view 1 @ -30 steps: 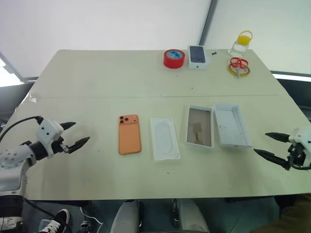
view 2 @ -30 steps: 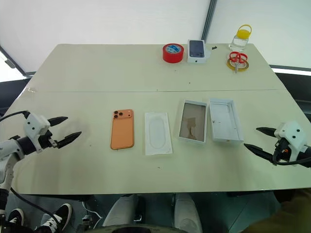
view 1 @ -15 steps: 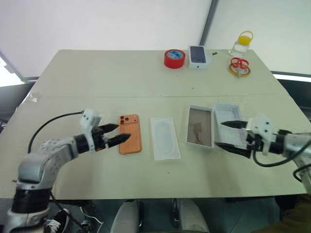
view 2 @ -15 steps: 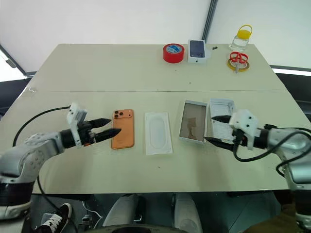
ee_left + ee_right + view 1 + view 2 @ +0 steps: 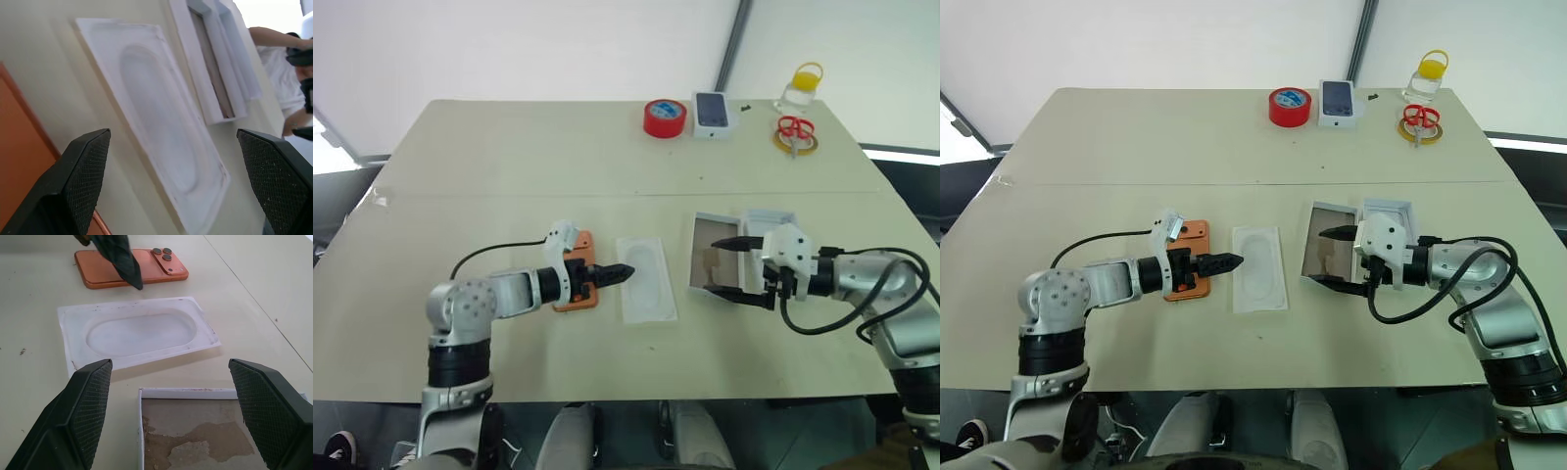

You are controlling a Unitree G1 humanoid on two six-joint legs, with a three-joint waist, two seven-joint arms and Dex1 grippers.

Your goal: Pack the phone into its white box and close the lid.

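Left gripper (image 5: pixel 619 273), jaws spread, reaches past the phone (image 5: pixel 578 294) lying flat on the table (image 5: pixel 509 166) beside the insert (image 5: pixel 646 279); it should probably straddle the long edges squarely before closing.

Both arms: silver-grey metal shells w/ black joints. Each claw: left claw (image 5: pixel 615 274), right claw (image 5: pixel 732 267), two black tapered fingers (image 5: pixel 90 409) w/ cross-hatched pads, on white block housing. Black cables loop along forearms.
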